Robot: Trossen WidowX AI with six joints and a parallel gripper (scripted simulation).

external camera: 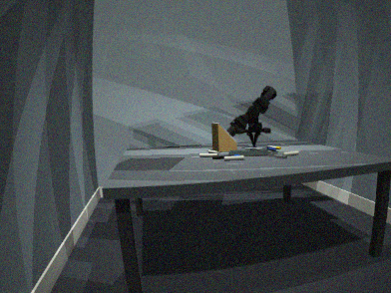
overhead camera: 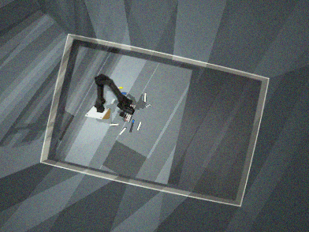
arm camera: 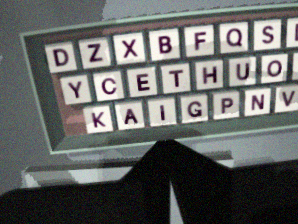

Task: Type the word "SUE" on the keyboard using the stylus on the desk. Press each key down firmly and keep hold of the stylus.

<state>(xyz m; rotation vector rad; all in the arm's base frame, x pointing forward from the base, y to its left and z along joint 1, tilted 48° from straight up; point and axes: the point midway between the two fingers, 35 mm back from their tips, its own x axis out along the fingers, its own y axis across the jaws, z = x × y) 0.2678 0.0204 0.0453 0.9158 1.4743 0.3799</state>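
The keyboard (arm camera: 36, 75) has a green rim and white keys with dark letters, and fills the upper wrist view. S is in the top row at the right, U is in the middle row, and E (arm camera: 143, 81) is in the middle row left of centre. My gripper (arm camera: 168, 146) (overhead camera: 126, 114) (external camera: 254, 141) is shut, its black fingertips meeting in a point just in front of the bottom key row, below the I key. I see no stylus between the fingers. Several stylus-like sticks lie on the desk, such as a white one (overhead camera: 139, 125) (external camera: 233, 157) and a blue-tipped one (overhead camera: 133, 121).
A wooden wedge (external camera: 222, 140) (overhead camera: 106, 114) stands by the arm's base on the desk. More white sticks (overhead camera: 145, 97) (external camera: 291, 153) and a blue one (external camera: 271, 147) lie around the keyboard. A pale bar (arm camera: 75, 173) lies in front of the keyboard.
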